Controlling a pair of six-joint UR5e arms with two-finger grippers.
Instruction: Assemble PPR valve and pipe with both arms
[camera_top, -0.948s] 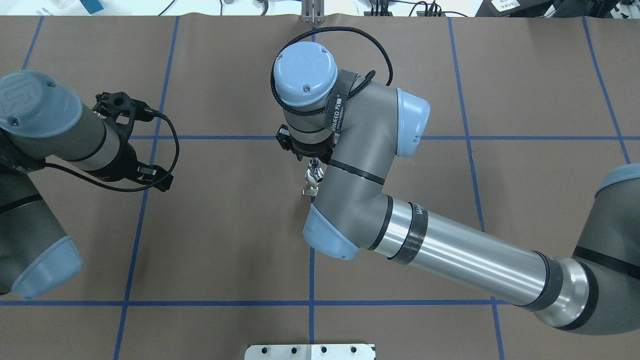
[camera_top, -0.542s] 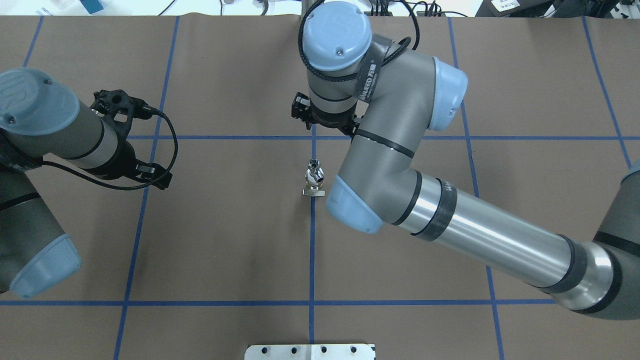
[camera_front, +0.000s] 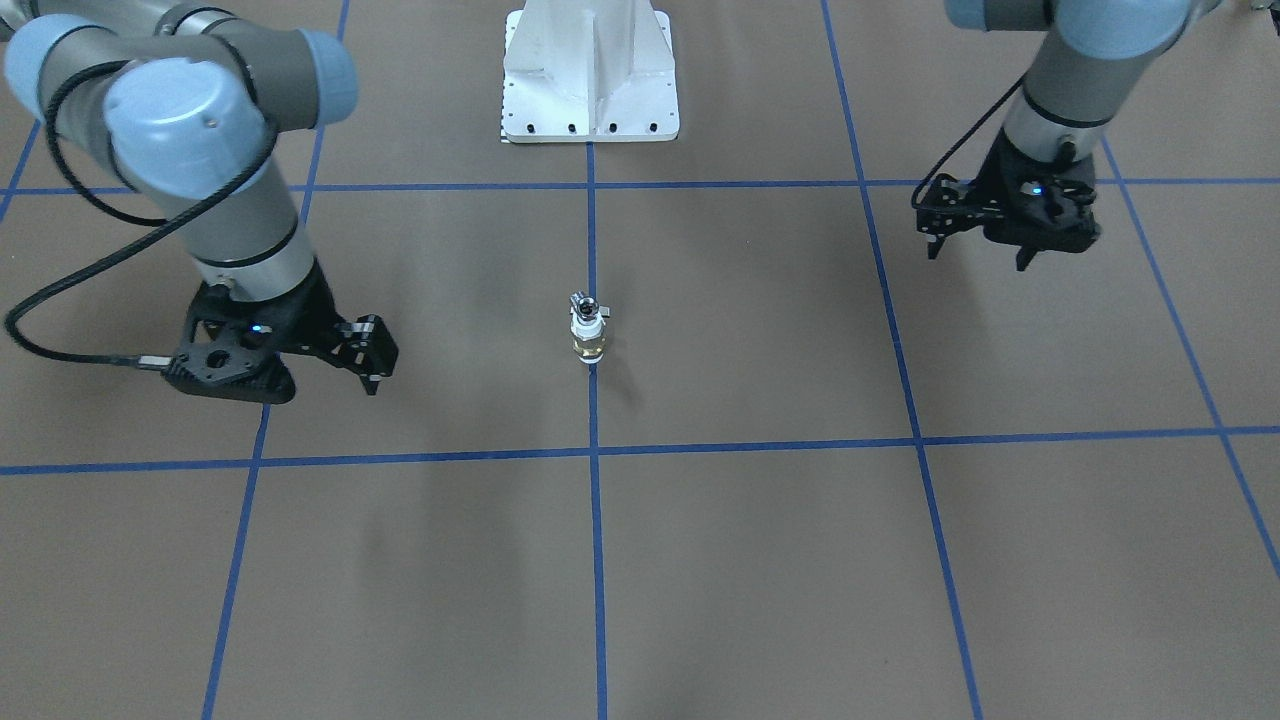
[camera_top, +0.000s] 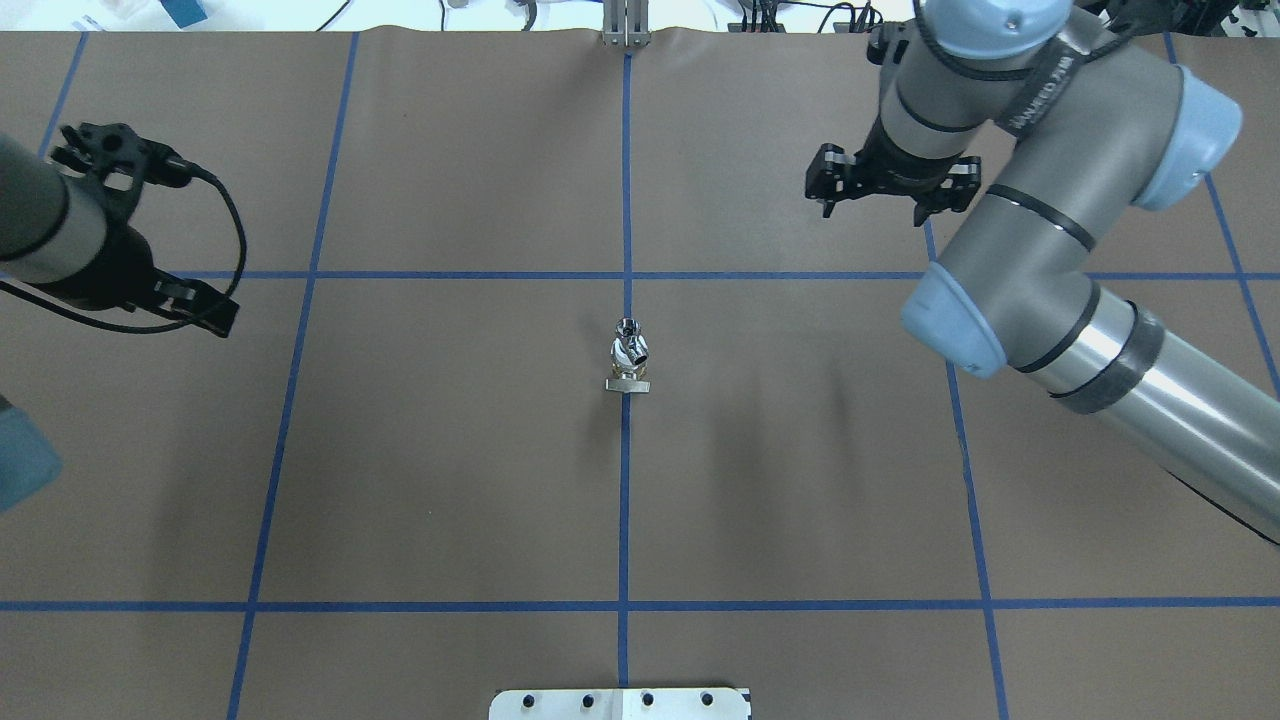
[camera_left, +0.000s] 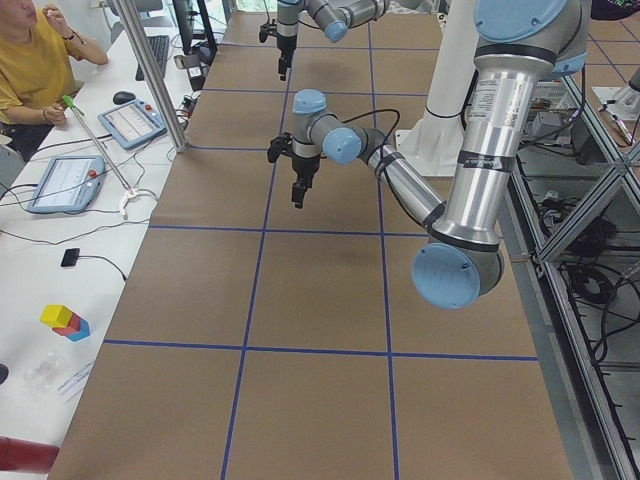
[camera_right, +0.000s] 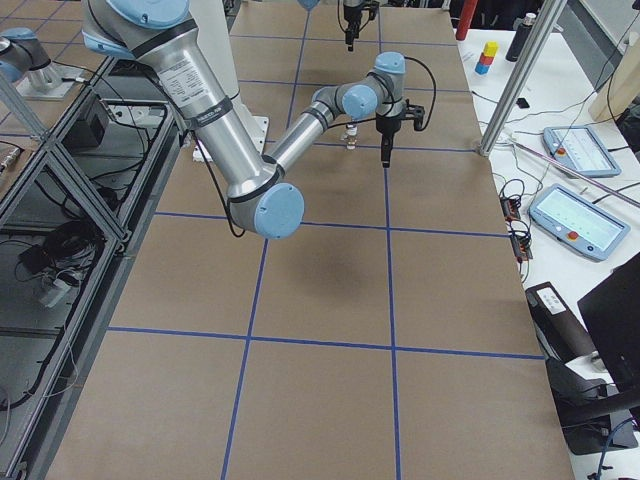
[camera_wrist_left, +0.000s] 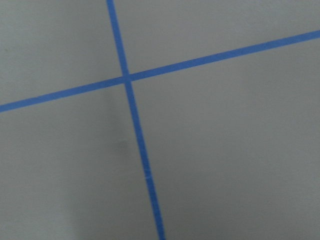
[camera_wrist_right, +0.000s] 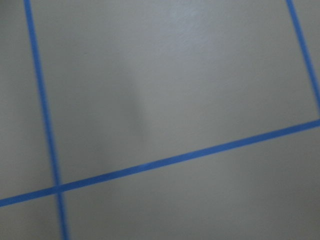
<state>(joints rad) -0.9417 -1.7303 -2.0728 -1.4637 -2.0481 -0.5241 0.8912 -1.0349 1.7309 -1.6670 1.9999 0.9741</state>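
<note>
My right gripper (camera_front: 366, 362) hangs empty, fingers wide open; same for my left gripper (camera_front: 1040, 240). Between them, well apart from both, the PPR valve (camera_front: 588, 340) stands upright on the table (camera_front: 800, 560), on its centre tape line (camera_front: 597, 540), with the pipe (camera_front: 583, 303) on top.

Two grey jointed robot arms with light-blue joint caps, seen from above and from the front. The left arm (camera_top: 30, 235) enters from its own side with the wrist near upright. It ends in the left black two-finger gripper (camera_top: 200, 310), fingers aimed almost straight down. The right arm (camera_top: 1040, 230) is stretched forward and bent at the elbow. Its wrist is near upright and carries the right black two-finger gripper (camera_front: 367, 360), fingers pointing down. Both grippers hang in the air, well apart. The jaws of both are wide open.
</note>
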